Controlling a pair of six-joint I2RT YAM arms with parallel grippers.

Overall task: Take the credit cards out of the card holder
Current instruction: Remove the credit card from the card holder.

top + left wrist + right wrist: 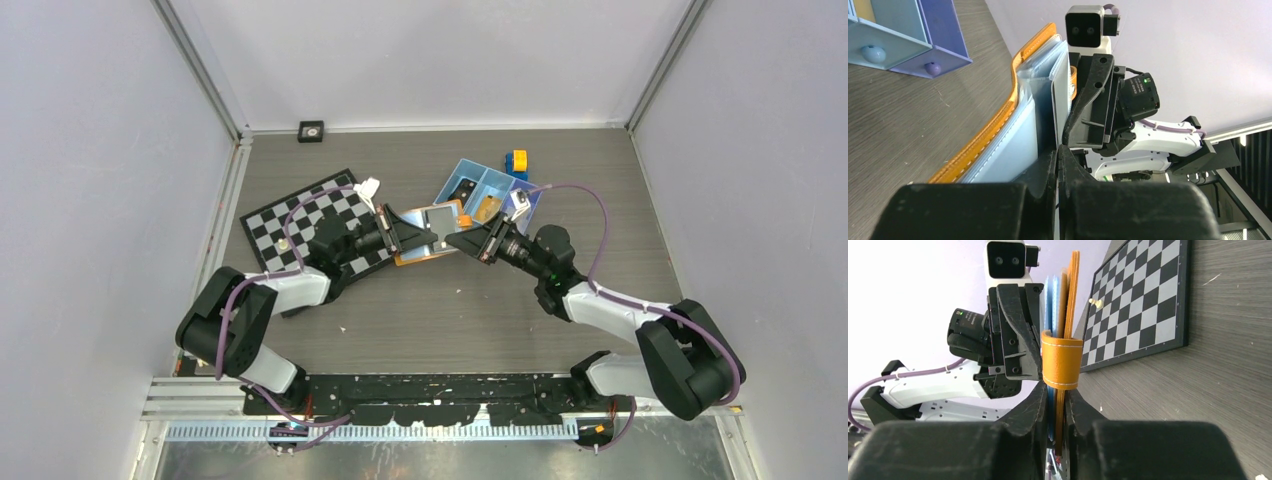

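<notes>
Top external: table (450,320), with the chessboard (300,215) to the left and the blue tray (470,180) behind centre.

Both arms reach inward and meet mid-table. The card holder (437,217) is between them, held roughly flat, just beside the tray.

Right gripper (1055,405) is clamped across the orange cover below the closing tab (1062,362). Judged an anchor for the other arm to pull against.

Left gripper (1058,155) is pinched fully closed on a thin greyish sleeve (1060,100) edge right next to the right gripper's fingertips. Cannot tell whether a card sits inside that pinch.

The sleeves fan apart, which is probably the reason for holding it with both grippers.
</notes>
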